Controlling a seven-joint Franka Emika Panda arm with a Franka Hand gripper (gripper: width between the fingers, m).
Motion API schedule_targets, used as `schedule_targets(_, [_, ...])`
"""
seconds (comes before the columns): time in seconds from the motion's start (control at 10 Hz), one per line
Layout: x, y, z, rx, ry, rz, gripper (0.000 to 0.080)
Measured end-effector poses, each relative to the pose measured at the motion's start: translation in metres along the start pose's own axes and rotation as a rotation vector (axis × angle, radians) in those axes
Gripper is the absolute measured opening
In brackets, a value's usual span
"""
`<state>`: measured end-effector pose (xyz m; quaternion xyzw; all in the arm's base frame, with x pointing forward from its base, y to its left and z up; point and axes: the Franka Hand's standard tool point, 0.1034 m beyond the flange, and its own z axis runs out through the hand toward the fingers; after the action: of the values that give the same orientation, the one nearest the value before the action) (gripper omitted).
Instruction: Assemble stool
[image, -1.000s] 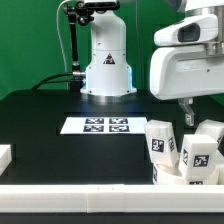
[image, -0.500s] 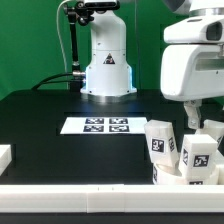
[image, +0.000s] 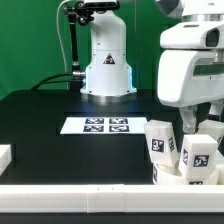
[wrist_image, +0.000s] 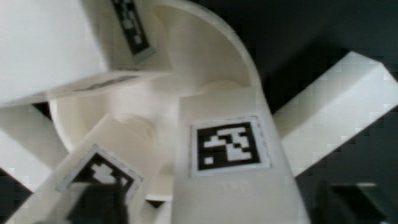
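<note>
At about four o'clock on the black table (image: 40, 118), in the exterior view, the stool parts stand crowded together — two chunky white legs, one leg (image: 160, 139) at nine o'clock of the cluster and a second leg (image: 200, 152) toward the middle, each showing a black-and-white square tag on its near face. A third white piece (image: 211, 128) shows behind them at one o'clock, partly hidden. Beneath them a white rim (image: 178, 176) peeks out; whether it is the seat disc cannot be told there.

The gripper (image: 190, 118) hangs directly above this cluster, its big white housing covering little of it. Two pale grey fingers are visible, spread wide apart.

The marker board (image: 96, 125) lies flat at the table's centre, well apart from the parts, in front of the white robot base (image: 107, 60).

In the wrist view the seat's curved white wall (wrist_image: 214, 60) fills part of the frame — a tagged leg face (wrist_image: 226, 146) sits close below the camera.
</note>
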<state>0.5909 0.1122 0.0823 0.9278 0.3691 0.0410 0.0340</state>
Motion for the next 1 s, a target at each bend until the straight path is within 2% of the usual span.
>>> schedule_targets(0.1, [-0.0013, 0.0016, 0.0005, 0.000, -0.001, 0.003, 0.0388])
schedule_targets(0.2, [-0.0012, 0.0021, 0.0002, 0.000, 0.000, 0.004, 0.0388])
schedule_targets(0.3, [-0.0011, 0.0021, 0.0002, 0.000, 0.000, 0.010, 0.0338])
schedule_targets(0.6, [-0.0011, 0.0021, 0.0002, 0.000, 0.000, 0.090, 0.0338])
schedule_targets(1.0, [-0.0020, 0.0027, 0.0010, 0.004, 0.008, 0.485, 0.0338])
